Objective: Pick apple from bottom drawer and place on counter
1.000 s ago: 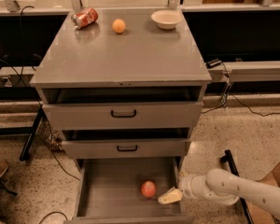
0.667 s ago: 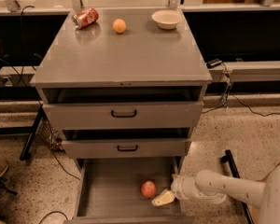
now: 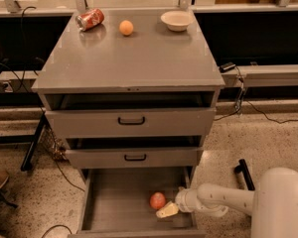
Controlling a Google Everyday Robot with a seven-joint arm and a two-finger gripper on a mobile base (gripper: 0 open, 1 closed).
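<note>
The reddish apple (image 3: 157, 200) lies on the floor of the open bottom drawer (image 3: 114, 202), right of its middle. My gripper (image 3: 167, 210) reaches in from the right on a white arm and sits just right of and below the apple, very close to it. The counter (image 3: 134, 58) is the grey cabinet top above.
On the counter stand a tipped red can (image 3: 90, 20), a small orange fruit (image 3: 126, 28) and a white bowl (image 3: 176, 20). The two upper drawers (image 3: 131, 122) are slightly pulled out above the bottom one. Cables and a black stand leg (image 3: 32, 143) lie left of the cabinet.
My gripper has moved left and down inside the bottom drawer, closer to the apple. The apple has not moved.
</note>
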